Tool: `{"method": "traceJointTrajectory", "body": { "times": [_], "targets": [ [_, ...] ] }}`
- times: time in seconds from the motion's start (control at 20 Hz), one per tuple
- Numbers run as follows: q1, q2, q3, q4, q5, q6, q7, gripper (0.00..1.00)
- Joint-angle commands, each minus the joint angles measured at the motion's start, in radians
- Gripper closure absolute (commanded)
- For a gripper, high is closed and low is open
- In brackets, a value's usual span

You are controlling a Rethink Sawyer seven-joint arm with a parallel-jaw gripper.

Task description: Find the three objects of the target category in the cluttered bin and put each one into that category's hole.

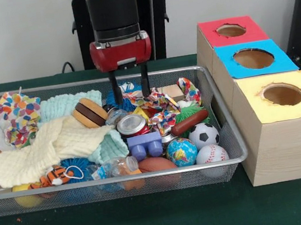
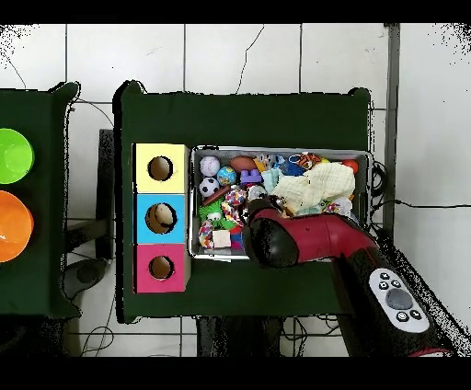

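The wire-mesh bin [image 1: 115, 179] is full of toys and cloths; it also shows in the overhead view [image 2: 276, 150]. My gripper [image 1: 130, 86] hangs over the bin's far middle. It is open and empty, with its fingertips [image 1: 116, 92] just above a colourful patterned cloth [image 1: 158, 108]. An orange striped toy animal [image 1: 55, 175] lies near the front left, beside a cream cloth [image 1: 37, 152]. No yellow duckling is in view. In the overhead view my arm [image 2: 304, 239] covers the gripper and part of the bin.
Three wooden boxes with holes stand beside the bin: red [image 1: 231, 30], blue [image 1: 253, 58], yellow [image 1: 283, 94]. Something pale sits in the blue hole [image 2: 164, 217]. A soccer ball [image 1: 204, 135], baseball [image 1: 211, 153], globe ball [image 1: 181, 151], can [image 1: 132, 125] and purple block [image 1: 145, 145] crowd the bin.
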Motion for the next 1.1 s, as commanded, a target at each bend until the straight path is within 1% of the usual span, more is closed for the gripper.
{"method": "traceJointTrajectory", "body": {
  "times": [0.05,0.2,0.3,0.4,0.55,0.6,0.75,0.95,1.1],
  "targets": [
    [-0.050,0.106,0.085,-0.132,-0.112,-0.028,-0.089,0.00],
    [-0.074,0.153,0.111,-0.162,-0.110,0.007,-0.106,0.00],
    [-0.084,0.161,0.137,-0.169,-0.096,0.041,-0.118,0.00],
    [-0.081,0.176,0.160,-0.196,-0.094,0.067,-0.133,0.00],
    [-0.082,0.209,0.179,-0.240,-0.102,0.109,-0.167,0.00],
    [-0.081,0.218,0.180,-0.259,-0.093,0.143,-0.181,0.00],
    [-0.103,0.240,0.187,-0.296,-0.072,0.199,-0.201,0.00],
    [-0.108,0.273,0.153,-0.397,-0.080,0.236,-0.196,0.00],
    [-0.106,0.302,0.127,-0.480,-0.065,0.309,-0.191,0.00]
  ]
}}
